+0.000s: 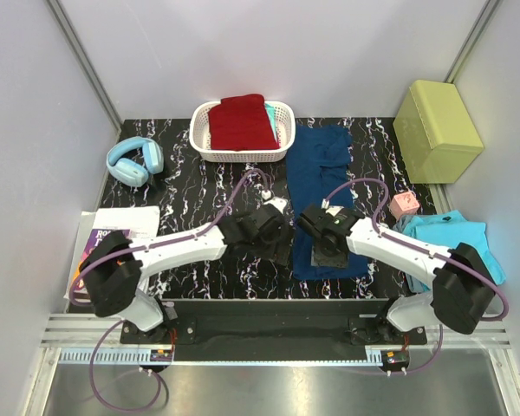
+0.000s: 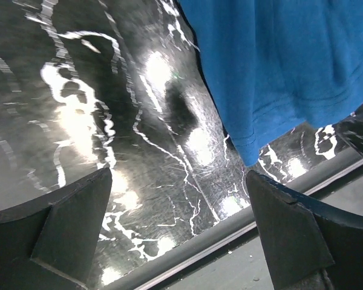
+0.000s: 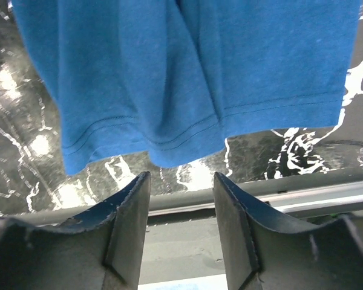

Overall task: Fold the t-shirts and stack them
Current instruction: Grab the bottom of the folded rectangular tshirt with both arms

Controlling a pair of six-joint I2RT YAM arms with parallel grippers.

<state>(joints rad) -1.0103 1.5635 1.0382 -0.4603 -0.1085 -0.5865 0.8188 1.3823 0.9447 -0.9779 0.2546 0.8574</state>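
Both arms reached inward from their bases, elbows bent, and met over the near middle of the counter (image 1: 191, 182). The left tool (image 2: 178, 175) stood spread as wide as it goes, with nothing between its fingers, just beside the near left corner of the navy t-shirt (image 1: 321, 173). The right tool (image 3: 181, 178) was partly open and empty, its tips close to that shirt's hem. The navy t-shirt lay in a long narrow strip down the counter's centre. A red t-shirt (image 1: 240, 123) sat folded in the white basket (image 1: 283, 117), and a turquoise t-shirt (image 1: 468, 238) lay at the right edge.
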